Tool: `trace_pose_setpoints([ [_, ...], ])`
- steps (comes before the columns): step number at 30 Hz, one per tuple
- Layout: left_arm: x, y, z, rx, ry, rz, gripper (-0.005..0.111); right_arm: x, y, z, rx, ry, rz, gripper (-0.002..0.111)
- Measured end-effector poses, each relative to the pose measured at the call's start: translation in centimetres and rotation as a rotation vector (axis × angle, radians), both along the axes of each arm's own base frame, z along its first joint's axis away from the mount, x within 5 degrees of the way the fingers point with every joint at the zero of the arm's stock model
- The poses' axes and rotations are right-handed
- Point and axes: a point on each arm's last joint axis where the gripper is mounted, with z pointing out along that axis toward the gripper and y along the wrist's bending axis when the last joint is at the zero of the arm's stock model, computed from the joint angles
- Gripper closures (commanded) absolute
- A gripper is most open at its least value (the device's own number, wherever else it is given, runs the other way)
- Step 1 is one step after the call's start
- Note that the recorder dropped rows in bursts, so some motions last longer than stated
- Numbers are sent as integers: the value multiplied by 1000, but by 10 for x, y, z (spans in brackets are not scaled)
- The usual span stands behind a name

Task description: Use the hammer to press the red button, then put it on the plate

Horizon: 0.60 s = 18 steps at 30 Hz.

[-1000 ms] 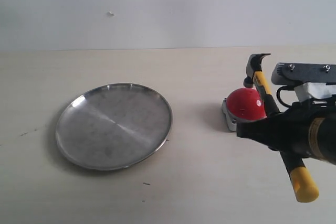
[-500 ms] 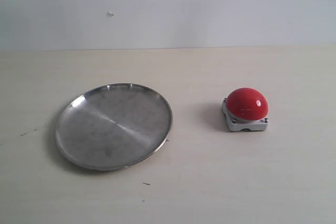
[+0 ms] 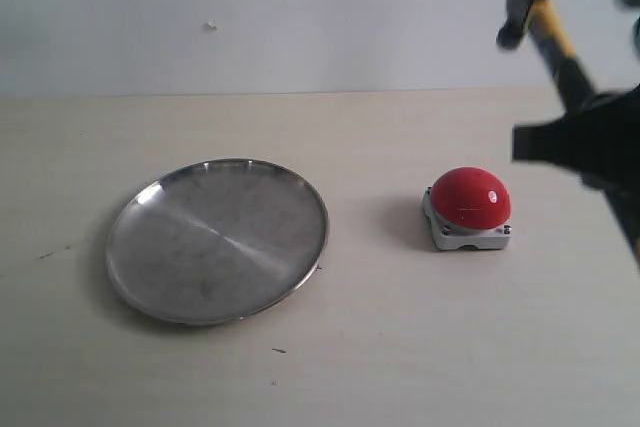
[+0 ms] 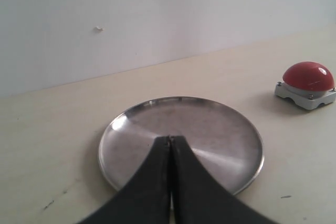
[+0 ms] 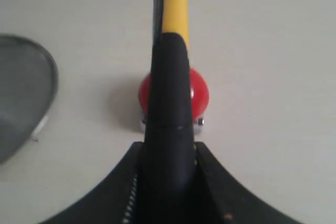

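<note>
The red button (image 3: 470, 198) on its light-grey base sits right of the middle of the table. My right gripper (image 3: 572, 143) is above and to the right of it, shut on the black handle of the hammer (image 3: 541, 9). The dark head points up and to the left, well above the button, and is blurred. In the right wrist view the hammer (image 5: 168, 93) runs from my right gripper (image 5: 168, 148) over the button (image 5: 202, 94). The silver plate (image 3: 218, 239) lies to the left with nothing on it. My left gripper (image 4: 169, 139) is shut with nothing in it, short of the plate (image 4: 220, 129) and pointing toward it.
A pale wall stands behind the light table. The button (image 4: 308, 76) shows far off in the left wrist view, and the plate's rim (image 5: 50, 85) shows in the right wrist view. Small dark specks mark the table near the plate.
A second ago the hammer's head was low beside the button; half a second ago arm and hammer were out of the exterior view; now they are back, raised high above the button.
</note>
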Motion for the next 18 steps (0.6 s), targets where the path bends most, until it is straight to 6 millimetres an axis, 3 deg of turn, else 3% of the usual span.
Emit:
trace_pose_setpoints([
  [1,0,0,0,0,0,0,107,5,4,-19,-18,39,-2,108],
  [2,0,0,0,0,0,0,107,10,8,-55,-34,112,-32,108],
  [4,0,0,0,0,0,0,107,17,13,-102,-72,208,-74,108],
  [6,0,0,0,0,0,0,107,24,18,-111,-74,211,-76,108],
  [7,0,0,0,0,1,0,107,27,21,-106,-51,194,-74,108],
  [10,0,0,0,0,1,0,107,34,33,-61,99,59,-13,108],
  [14,0,0,0,0,1,0,107,28,35,-13,239,-87,57,108],
  [18,0,0,0,0,1,0,107,11,48,11,414,-131,267,108],
])
